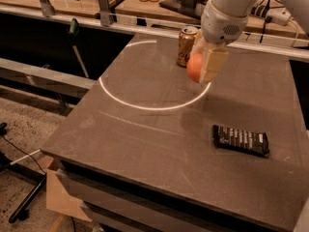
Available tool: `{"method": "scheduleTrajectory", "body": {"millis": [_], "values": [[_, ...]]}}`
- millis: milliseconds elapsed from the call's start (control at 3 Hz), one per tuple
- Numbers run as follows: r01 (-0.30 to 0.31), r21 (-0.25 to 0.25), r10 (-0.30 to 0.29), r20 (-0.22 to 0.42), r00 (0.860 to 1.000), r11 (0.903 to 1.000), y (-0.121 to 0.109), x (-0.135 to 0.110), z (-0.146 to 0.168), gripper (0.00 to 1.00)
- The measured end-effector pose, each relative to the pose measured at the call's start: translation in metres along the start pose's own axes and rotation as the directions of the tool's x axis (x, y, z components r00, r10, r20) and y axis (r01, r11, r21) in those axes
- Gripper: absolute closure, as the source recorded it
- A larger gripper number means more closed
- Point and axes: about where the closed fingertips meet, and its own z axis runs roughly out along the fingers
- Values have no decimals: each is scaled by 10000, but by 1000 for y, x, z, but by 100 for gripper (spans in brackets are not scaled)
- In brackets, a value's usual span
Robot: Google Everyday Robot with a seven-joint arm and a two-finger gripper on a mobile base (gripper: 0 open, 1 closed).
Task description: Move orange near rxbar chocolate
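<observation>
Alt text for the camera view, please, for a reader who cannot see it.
The gripper, shut on the orange, holds it above a dark table beside a drink can. The rxbar chocolate lies flat nearer the camera, apart from the orange.

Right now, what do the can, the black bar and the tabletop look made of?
The can: likely metal, gold-brown sheen. The rxbar chocolate: probably plastic film, slightly shiny. The table: dark matte slab, perhaps laminate. The hand holds the orange above it, by the can.
</observation>
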Motion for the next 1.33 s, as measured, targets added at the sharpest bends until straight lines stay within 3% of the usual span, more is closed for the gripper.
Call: {"method": "scheduleTrajectory", "body": {"millis": [333,667,1000,1333], "values": [[-1071,-244,1062,-356,9937,9940,22,39,8,100],[-1876,-529,1850,-501,9815,9808,48,61,21,100],[-2525,-1014,2498,-385,9675,9623,72,71,38,82],[-2680,-1382,2679,-201,9632,9535,84,67,53,59]]}}
